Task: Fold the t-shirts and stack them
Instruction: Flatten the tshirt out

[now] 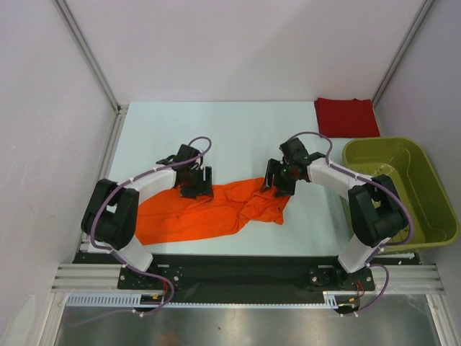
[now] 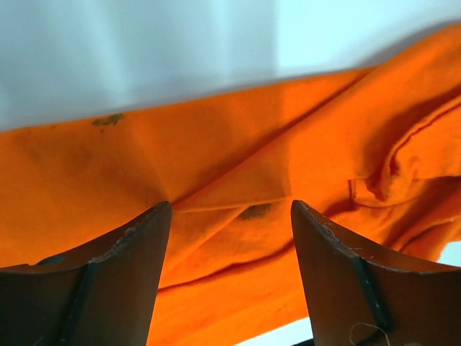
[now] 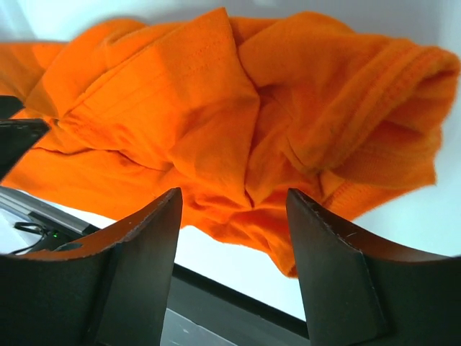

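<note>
The bright orange t-shirt (image 1: 209, 210) lies crumpled and spread along the near part of the white table. The dark red t-shirt (image 1: 346, 117) rests folded as a flat rectangle at the back right. My left gripper (image 1: 196, 184) hovers over the orange shirt's far edge. Its jaws stand open in the left wrist view (image 2: 230, 209), with wrinkled orange cloth (image 2: 238, 166) below the gap and nothing pinched. My right gripper (image 1: 277, 180) sits at the shirt's bunched right end. It is open (image 3: 234, 194), with the bunched orange cloth (image 3: 216, 122) just beyond its fingertips.
An olive-green plastic basket (image 1: 425, 216) stands at the right edge of the table, beside the right arm. A black rail (image 1: 230, 270) with the arm bases runs along the near edge. White walls enclose the table on the left, back and right.
</note>
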Robot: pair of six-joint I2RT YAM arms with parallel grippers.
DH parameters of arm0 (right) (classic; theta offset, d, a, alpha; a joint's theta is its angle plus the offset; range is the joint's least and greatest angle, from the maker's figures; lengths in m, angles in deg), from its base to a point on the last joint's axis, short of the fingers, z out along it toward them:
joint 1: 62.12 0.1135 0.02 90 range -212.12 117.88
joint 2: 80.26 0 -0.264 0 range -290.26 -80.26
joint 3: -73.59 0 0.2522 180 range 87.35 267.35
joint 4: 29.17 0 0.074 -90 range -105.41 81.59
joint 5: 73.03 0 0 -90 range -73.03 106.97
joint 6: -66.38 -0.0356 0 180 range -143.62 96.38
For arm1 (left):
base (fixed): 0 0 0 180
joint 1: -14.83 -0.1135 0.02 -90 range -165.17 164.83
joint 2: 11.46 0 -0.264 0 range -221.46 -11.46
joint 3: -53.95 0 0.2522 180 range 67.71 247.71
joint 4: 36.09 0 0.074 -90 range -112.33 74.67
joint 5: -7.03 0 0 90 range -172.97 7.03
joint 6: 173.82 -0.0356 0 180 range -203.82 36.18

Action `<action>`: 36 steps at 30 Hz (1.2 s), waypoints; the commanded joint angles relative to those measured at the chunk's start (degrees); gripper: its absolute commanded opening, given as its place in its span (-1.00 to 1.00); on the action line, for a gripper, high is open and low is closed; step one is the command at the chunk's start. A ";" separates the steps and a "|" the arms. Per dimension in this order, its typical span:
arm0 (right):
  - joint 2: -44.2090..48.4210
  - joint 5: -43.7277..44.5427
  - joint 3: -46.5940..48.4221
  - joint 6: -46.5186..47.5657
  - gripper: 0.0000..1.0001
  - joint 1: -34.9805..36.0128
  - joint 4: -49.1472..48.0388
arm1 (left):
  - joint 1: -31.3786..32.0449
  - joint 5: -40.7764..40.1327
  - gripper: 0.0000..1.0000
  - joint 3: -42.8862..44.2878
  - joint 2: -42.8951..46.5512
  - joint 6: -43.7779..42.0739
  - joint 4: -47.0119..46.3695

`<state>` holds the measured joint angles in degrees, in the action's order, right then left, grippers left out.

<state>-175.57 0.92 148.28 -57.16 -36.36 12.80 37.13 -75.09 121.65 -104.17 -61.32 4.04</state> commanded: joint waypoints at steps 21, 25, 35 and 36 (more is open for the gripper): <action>5.64 7.25 14.03 3.11 -1.00 5.17 12.82 | -0.51 -2.95 -1.00 1.71 22.54 -0.01 -0.18; 12.59 9.64 15.45 4.71 -1.00 5.97 20.99 | -0.51 -6.29 -0.99 1.61 35.72 0.00 1.05; 40.00 7.44 9.84 4.02 -1.00 14.84 18.03 | -0.60 -1.11 -0.99 11.27 52.97 -7.56 1.05; 42.03 7.44 8.78 3.05 -1.00 14.85 17.94 | -0.51 -1.89 -0.99 12.07 53.15 -7.91 1.14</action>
<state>-140.97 8.50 159.42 -53.21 -22.96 30.54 36.56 -76.77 130.00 -52.54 -66.20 5.66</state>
